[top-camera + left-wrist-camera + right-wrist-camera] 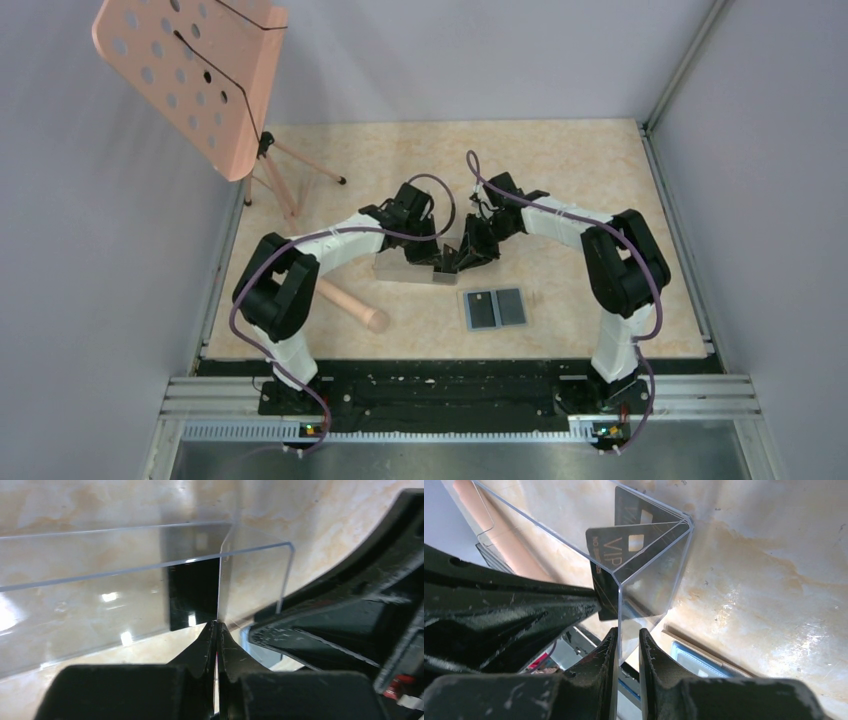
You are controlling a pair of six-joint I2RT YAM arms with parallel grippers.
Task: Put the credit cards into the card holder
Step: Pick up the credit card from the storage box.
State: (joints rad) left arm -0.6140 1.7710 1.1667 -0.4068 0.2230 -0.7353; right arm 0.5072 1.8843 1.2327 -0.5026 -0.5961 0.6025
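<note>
Catching from above a salmon-pink perforated panel [190,75] on a tripod far left and a pale wooden rod [352,305] lying nearby. Finding at the wrists a black VIP-printed credit card [624,545] leaning in a corner of the transparent rectangular plastic box [400,272]. Keeping near its edge with the left gripper [216,627], fingers together. Straddling that corner with the right gripper [626,632], fingers slightly apart; clamping or not, failing to tell. Spotting the open blue-grey bifold card holder [495,308] lying flat just before the box. Resting everything on a beige marbled tabletop [580,170] between grey walls [480,50].

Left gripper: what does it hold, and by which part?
The left gripper is shut on nothing, beside a dark credit card, near a corner. The card stands at the end of the clear box.
</note>
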